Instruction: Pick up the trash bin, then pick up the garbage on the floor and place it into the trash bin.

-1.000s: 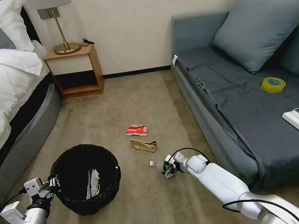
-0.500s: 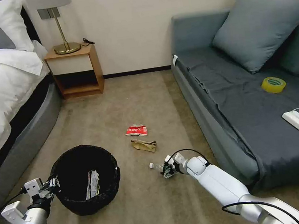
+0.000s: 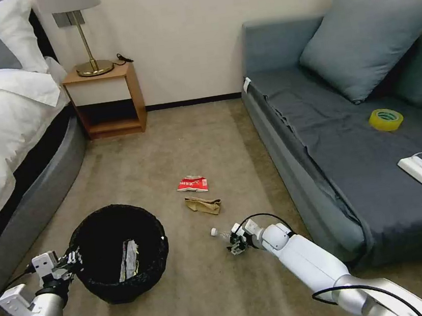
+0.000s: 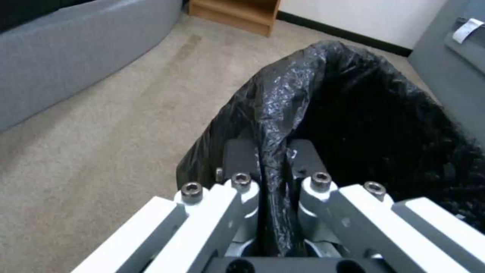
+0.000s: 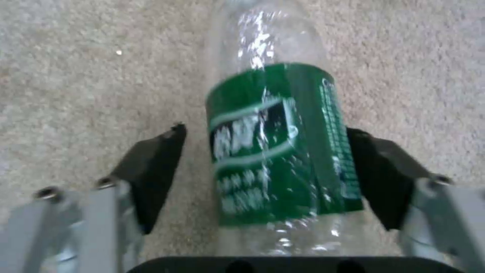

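Black bag-lined trash bin (image 3: 117,254) sits lower left of head view on the beige carpet (image 3: 178,141). Left gripper (image 3: 72,259) is at the bin's left rim, fingers (image 4: 237,159) pinched together on the rim w/ a fold of the liner between them, per left wrist view (image 4: 273,178). Bin shows there as crinkly black plastic (image 4: 354,113). Inside the bin: 1 shiny wrapper (image 3: 128,259) lying against the wall.

Right gripper (image 3: 233,243) is low at bottom centre of head view, down at carpet level. Right wrist view: gripper (image 5: 263,167) spread wide, 2 black pads (image 5: 157,167) either side of the clear green-labelled bottle (image 5: 275,144). Gap visible on the one side; other pad looks close to the label, contact can't tell. Not clamped. Bottle (image 3: 219,234) lies on its side on the carpet, cap end pointing away from the gripper, toward frame left.

Farther up, centre frame: crumpled brown paper (image 3: 203,205), then red-white snack packet (image 3: 192,183) just beyond it, both on the carpet, near each other, well apart from the bin.

Right side: grey sofa (image 3: 355,161) w/ yellow tape roll (image 3: 386,119) and white box w/ cable (image 3: 421,169). Upper left: bed (image 3: 1,117), wooden nightstand (image 3: 106,99) w/ lamp (image 3: 85,40).
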